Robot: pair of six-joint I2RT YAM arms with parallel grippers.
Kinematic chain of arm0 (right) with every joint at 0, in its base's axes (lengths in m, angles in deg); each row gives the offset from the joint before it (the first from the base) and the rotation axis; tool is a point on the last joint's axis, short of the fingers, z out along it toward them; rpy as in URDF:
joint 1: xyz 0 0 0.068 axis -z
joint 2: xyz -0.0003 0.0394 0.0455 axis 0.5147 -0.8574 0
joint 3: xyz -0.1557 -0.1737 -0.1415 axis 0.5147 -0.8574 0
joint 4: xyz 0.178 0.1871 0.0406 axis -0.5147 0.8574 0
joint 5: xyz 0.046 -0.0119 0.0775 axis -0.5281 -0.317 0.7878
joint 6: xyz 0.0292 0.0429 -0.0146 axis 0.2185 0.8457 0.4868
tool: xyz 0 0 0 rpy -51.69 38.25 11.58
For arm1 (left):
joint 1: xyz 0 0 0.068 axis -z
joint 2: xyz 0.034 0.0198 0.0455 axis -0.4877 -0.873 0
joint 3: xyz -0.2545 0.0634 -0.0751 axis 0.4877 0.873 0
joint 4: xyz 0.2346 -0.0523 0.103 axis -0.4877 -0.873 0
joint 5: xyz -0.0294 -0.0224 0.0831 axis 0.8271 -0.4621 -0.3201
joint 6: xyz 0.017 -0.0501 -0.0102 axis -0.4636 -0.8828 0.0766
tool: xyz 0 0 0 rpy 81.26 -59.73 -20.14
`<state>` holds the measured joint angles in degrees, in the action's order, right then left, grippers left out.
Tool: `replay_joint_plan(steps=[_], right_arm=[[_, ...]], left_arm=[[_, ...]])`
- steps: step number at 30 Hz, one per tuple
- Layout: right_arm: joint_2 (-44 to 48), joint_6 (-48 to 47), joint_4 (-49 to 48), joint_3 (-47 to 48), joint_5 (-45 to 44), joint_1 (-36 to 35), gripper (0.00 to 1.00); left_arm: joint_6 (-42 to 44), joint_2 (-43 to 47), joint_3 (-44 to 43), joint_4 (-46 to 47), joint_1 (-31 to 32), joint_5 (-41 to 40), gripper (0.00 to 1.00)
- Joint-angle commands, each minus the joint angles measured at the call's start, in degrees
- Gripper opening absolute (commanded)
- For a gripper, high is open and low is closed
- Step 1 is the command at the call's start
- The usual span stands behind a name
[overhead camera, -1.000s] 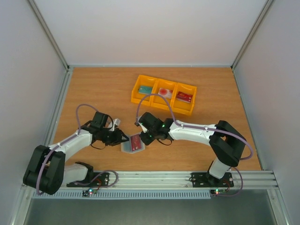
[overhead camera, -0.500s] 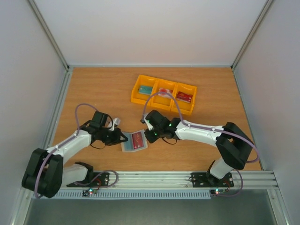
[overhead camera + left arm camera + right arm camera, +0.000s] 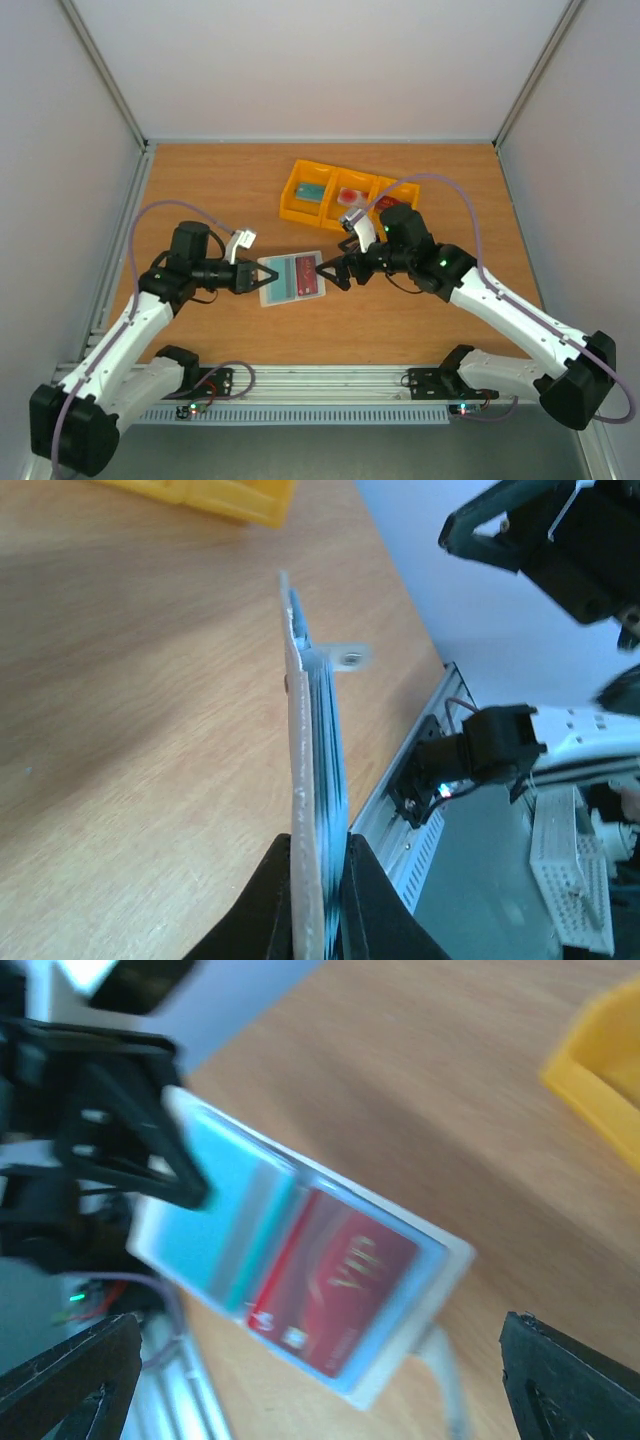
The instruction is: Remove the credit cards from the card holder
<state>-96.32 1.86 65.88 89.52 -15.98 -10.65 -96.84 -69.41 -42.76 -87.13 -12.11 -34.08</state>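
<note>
The card holder (image 3: 275,283) is open and held off the table, with my left gripper (image 3: 262,277) shut on its left edge. A dark red credit card (image 3: 303,277) shows in its right half. In the left wrist view the card holder (image 3: 305,740) is edge-on between my left gripper's (image 3: 318,885) jaws, strap tab (image 3: 346,657) sticking out. My right gripper (image 3: 333,270) stands open just right of the holder, touching nothing. The right wrist view shows the dark red card (image 3: 335,1280) marked VIP beside a teal half (image 3: 225,1195), with my right gripper (image 3: 320,1385) spread wide.
A yellow three-compartment tray (image 3: 343,217) stands behind the right arm. It holds a teal card (image 3: 310,192), a pinkish card (image 3: 352,197) and a dark red card (image 3: 392,204) partly hidden by the arm. A metal rail (image 3: 330,380) runs along the near edge.
My left gripper shut on the holder and lifted it off the table, almost straight up. My right gripper opened wide and rose, moving slightly to the right.
</note>
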Motion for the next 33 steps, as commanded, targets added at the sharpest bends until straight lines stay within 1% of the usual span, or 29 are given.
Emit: replay_joint_plan(steps=[1,3,5,6,7,8,9,10,11,13,15,19,21,24,28,31,33], right_arm=[[-1.7,-7.1,8.0,9.2,16.2,-0.2,0.99],[-2.9,-11.3,11.3,14.4,20.1,-0.2,0.99],[-4.3,-15.3,13.0,18.6,24.3,-0.1,0.98],[-5.4,-16.3,13.6,20.0,25.3,-0.2,0.98],[-6.8,-17.3,14.6,21.5,25.6,-0.2,0.98],[-8.4,-19.4,16.2,22.9,25.7,-0.4,0.99],[-10.2,-20.0,17.9,24.6,23.7,-1.1,0.98],[-11.7,-20.0,19.1,26.1,22.0,-1.5,0.98],[-12.9,-20.5,20.3,27.2,22.6,-2.0,0.99],[-13.9,-23.2,22.3,28.2,25.4,-3.2,0.99],[-14.7,-26.8,23.6,27.8,26.2,-4.8,0.99],[-18.3,-29.6,27.4,27.9,21.7,-5.5,0.99],[-20.2,-30.1,28.6,28.6,22.7,-5.9,0.95],[-22.1,-32.2,30.8,29.7,23.7,-8.0,0.88],[-23.3,-32.3,33.1,30.3,24.8,-8.7,0.73],[-22.7,-31.3,32.6,29.2,25.0,-8.8,0.49],[-21.9,-30.3,30.6,28.3,24.5,-8.8,0.3]], left_arm=[[9.6,4.5,-3.7,-2.2,-0.2,9.4,0.0],[17.4,5.3,-6.9,-7.9,0.2,11.2,0.0],[26.3,5.6,-10.2,-16.2,0.7,9.7,0.0],[33.2,5.7,-11.6,-20.6,1.0,8.3,0.0],[38.9,5.8,-12.8,-24.9,1.2,7.6,0.0],[42.6,5.9,-13.7,-28.2,1.3,6.2,0.0],[47.7,5.8,-14.8,-31.1,1.5,5.1,0.0],[49.7,5.7,-15.7,-33.1,1.5,4.5,0.0],[51.3,5.6,-16.7,-34.4,1.6,4.4,0.0],[52.1,5.3,-18.3,-35.6,1.7,4.4,0.0],[51.9,5.3,-19.6,-36.4,1.9,4.4,0.0],[54.6,5.2,-20.6,-38.9,2.1,4.2,0.0],[55.1,5.2,-20.4,-39.3,2.1,4.2,0.0],[53.9,5.5,-19.9,-38.7,2.1,4.6,0.0],[49.7,5.7,-18.8,-34.9,2.1,5.6,0.0],[44.1,5.8,-17.6,-31.6,2.1,7.5,0.0],[41.7,5.8,-16.7,-30.2,2.0,8.6,0.0]])
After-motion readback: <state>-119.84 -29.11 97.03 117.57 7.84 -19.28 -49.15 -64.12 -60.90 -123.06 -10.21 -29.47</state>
